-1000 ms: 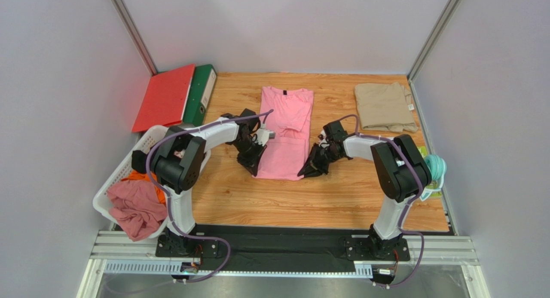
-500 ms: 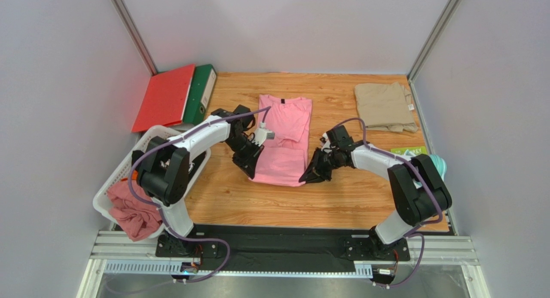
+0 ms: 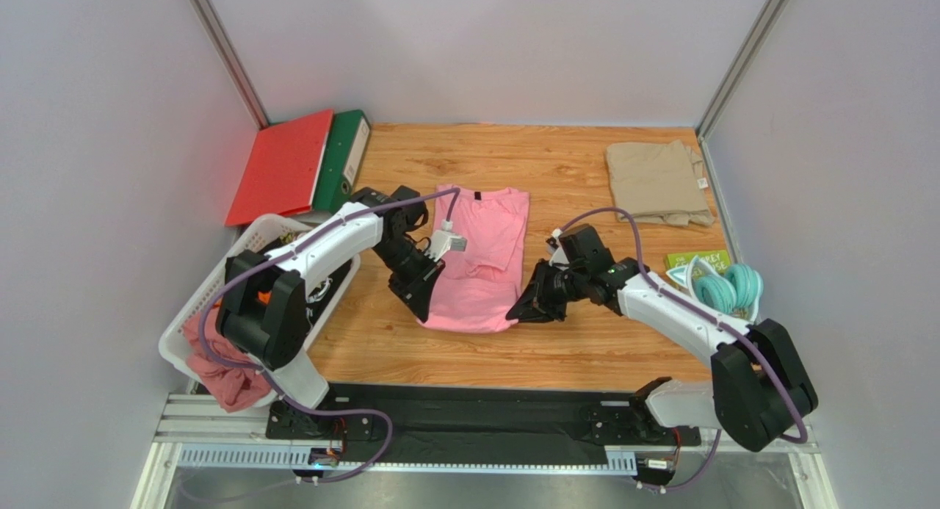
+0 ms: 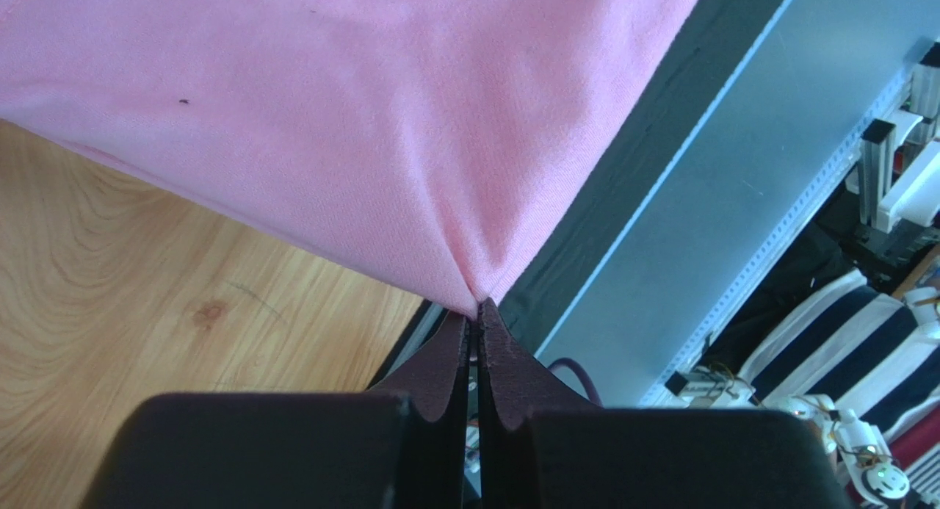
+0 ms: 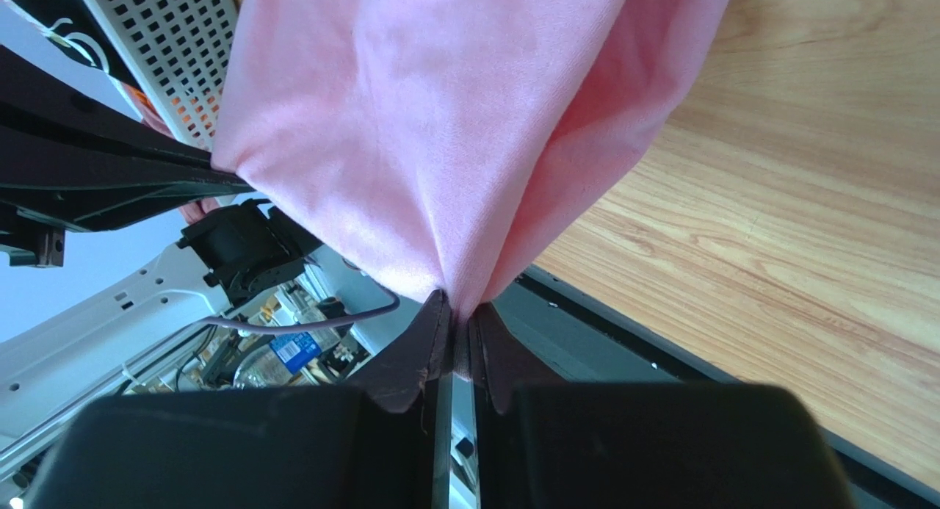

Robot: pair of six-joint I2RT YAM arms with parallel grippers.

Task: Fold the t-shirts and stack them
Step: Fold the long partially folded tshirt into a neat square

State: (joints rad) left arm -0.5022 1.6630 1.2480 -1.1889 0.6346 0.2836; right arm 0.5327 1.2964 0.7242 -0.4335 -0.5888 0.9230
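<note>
The light pink t-shirt [image 3: 478,256] lies lengthwise in the middle of the wooden table [image 3: 574,344], sides folded in, neck at the far end. My left gripper [image 3: 424,306] is shut on its near left corner; the left wrist view shows the pink cloth [image 4: 364,123] pinched at the fingertips. My right gripper [image 3: 519,311] is shut on its near right corner, and the pink cloth [image 5: 441,123] hangs from the tips in the right wrist view. The near hem is lifted a little. The khaki-beige t-shirt [image 3: 658,183] lies folded at the far right.
A red folder [image 3: 281,165] and a green binder [image 3: 344,156] lie at the far left. A white basket [image 3: 190,316] with reddish clothes stands off the table's left edge. Teal headphones [image 3: 728,289] lie at the right edge. Grey walls close in three sides.
Both grippers have pulled the pink t-shirt's near corners toward the near edge, dragging the whole shirt nearer. The right arm's elbow has swung out to the right. The khaki shirt has not moved.
</note>
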